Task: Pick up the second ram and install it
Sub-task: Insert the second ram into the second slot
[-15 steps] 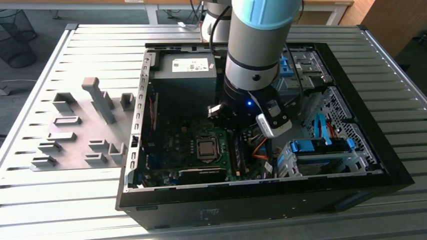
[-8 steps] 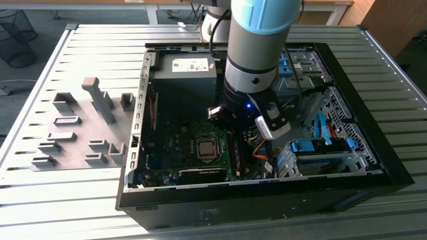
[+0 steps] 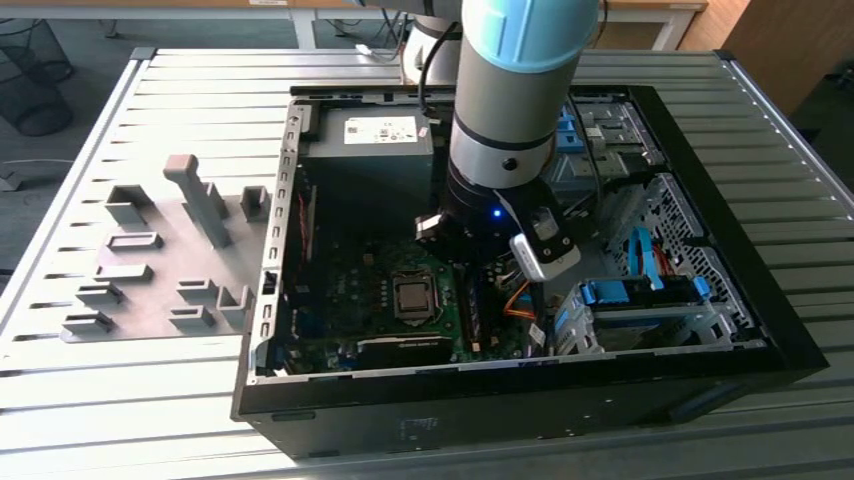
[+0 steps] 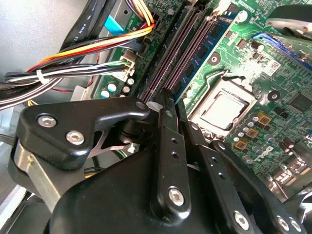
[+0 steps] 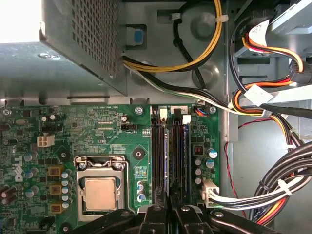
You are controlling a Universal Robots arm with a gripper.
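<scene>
Exterior view: gripper (image 3: 461, 245) lowered into the open computer case (image 3: 761, 275); its fingertips are hidden by the arm. The case lies on a slatted metal table (image 3: 200, 100).

Second wrist view: gripper (image 4: 167, 103) with fingers drawn together, nothing visible between them. The second ram (image 4: 202, 53) stands in a slot just beside the fingertips, its near end hidden behind them.

First wrist view: gripper (image 5: 168, 207) is cut off at the frame edge; the second ram (image 5: 186, 151) shows as a thin blue edge running away from its tips.
</scene>
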